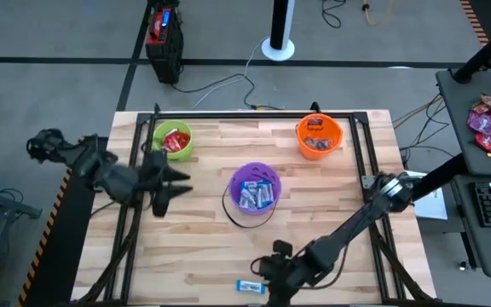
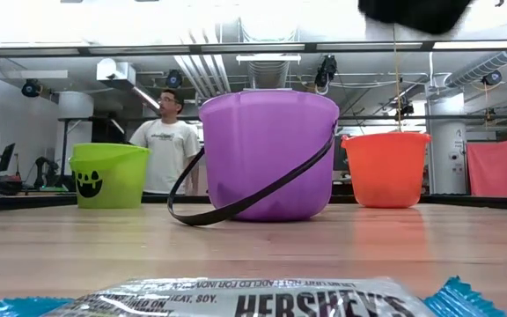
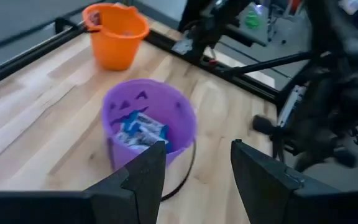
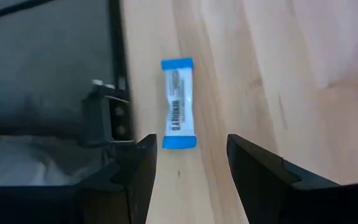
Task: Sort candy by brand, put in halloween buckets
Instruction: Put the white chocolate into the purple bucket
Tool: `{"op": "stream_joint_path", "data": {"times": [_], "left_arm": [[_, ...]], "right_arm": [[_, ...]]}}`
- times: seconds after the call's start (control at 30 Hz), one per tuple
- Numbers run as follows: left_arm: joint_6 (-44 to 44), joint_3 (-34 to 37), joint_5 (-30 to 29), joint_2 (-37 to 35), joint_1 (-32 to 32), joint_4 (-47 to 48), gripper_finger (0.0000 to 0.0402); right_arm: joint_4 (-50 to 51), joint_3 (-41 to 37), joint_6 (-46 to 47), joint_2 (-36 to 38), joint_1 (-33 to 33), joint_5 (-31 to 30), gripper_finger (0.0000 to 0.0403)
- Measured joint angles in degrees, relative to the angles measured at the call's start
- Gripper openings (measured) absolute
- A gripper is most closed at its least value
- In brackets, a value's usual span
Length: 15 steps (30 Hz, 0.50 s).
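Three halloween buckets are seen on the wooden tabletop (image 1: 211, 247). The lime green bucket (image 1: 175, 141) stands near the far left corner and red-wrapped candy (image 1: 176, 140) is seen inside it. The orange bucket (image 1: 319, 136) stands near the far right corner, with dark brown pieces (image 1: 317, 142) in it. The purple bucket (image 1: 255, 191) is placed between them, nearer the middle of the tabletop, its thin black handle (image 1: 247, 221) lying down on the wood; blue and white wrapped pieces (image 1: 255, 194) are held in it.

One blue and white candy (image 1: 250, 286) is left lying flat on the tabletop at the near edge, well apart from the buckets.

The left gripper (image 1: 180, 183) is held beside the purple bucket, on the green bucket's side, its fingers (image 3: 143, 180) spread apart and empty. The right gripper (image 1: 262, 275) is poised just beside the loose candy, with its fingers (image 4: 143, 174) apart and nothing gripped between them.

A person (image 2: 167, 141) is seen standing in the room beyond the tabletop.
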<state>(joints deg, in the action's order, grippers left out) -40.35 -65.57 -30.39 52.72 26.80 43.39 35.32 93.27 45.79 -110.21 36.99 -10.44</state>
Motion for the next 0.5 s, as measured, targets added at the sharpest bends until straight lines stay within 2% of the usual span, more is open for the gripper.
{"op": "stream_joint_path", "data": {"times": [0.1, 0.2, 0.33, 0.5], "left_arm": [[-1.51, -0.04, -7.38, 2.20, 8.18, -1.34, 0.0166], [-4.10, -0.04, -11.91, 4.78, 12.99, -1.40, 0.0166], [-6.66, -0.04, -12.50, 7.85, 14.86, -1.41, 0.0166], [-8.47, -0.06, -12.54, 10.10, 14.87, -1.42, 0.0166]], "right_arm": [[-1.93, -0.02, 2.48, -3.90, 0.02, 0.38, 0.0187], [-5.04, 1.01, 1.05, -7.15, -0.04, 0.39, 0.0187], [-7.57, 3.85, -1.42, -10.86, -0.12, 0.56, 0.0187], [-7.21, 6.59, -3.25, -15.14, -0.15, 4.47, 0.0187]]}}
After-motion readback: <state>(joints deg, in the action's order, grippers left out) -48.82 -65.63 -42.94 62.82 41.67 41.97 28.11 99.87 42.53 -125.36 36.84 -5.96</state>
